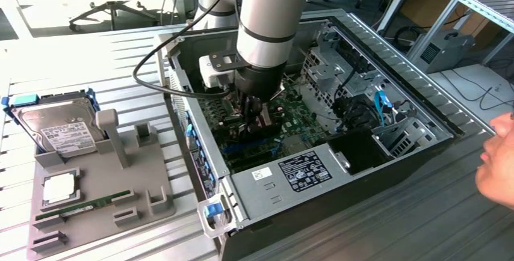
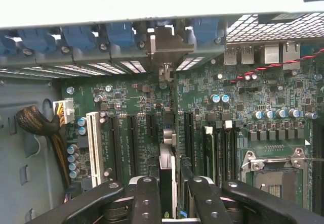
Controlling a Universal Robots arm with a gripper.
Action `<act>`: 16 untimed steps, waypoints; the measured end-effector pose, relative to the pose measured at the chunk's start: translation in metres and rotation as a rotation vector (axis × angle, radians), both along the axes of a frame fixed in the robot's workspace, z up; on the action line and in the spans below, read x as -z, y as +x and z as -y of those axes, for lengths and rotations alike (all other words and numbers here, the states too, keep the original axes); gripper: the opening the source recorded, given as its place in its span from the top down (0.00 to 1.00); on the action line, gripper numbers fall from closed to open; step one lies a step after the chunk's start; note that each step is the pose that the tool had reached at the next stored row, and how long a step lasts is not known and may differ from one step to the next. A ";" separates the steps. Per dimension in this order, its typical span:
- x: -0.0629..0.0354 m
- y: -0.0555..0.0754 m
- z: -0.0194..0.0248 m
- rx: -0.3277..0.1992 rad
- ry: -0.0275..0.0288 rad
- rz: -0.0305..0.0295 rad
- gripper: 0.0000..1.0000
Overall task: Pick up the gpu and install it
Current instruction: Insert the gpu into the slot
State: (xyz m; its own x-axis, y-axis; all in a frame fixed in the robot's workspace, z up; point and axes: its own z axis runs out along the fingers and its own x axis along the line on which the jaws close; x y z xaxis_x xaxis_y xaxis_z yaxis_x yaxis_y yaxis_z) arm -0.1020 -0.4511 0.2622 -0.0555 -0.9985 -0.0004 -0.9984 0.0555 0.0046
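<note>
A grey tray [image 1: 105,195] with a hard drive [image 1: 60,127] and a RAM stick [image 1: 84,205] sits beside the open case [image 1: 337,213]. A person's face is close by. Inside, the gpu [image 2: 167,176] stands on edge above the board [image 2: 238,102], its long side running toward the blue clips [image 2: 121,34]. The gripper [image 2: 168,196] is squeezed tight on the gpu.

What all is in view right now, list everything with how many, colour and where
computer case: one, grey metal, open, centre of the exterior view.
motherboard: one, green, inside the case.
gpu: one, dark with silver bracket, edge-on above the motherboard slots, between the gripper fingers.
hard drive: one, silver with white label, on the grey holder at the exterior view's left.
RAM stick: one, green, on the same holder.
person's face: one, exterior view's right edge.
gripper: one, black, shut on the gpu.
</note>
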 end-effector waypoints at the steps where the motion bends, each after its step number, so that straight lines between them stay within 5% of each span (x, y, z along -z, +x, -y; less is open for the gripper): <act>1: 0.0000 0.000 0.0000 -0.001 0.0000 -0.0001 0.73; 16: 0.0018 0.004 -0.0002 -0.038 -0.0017 0.0000 0.73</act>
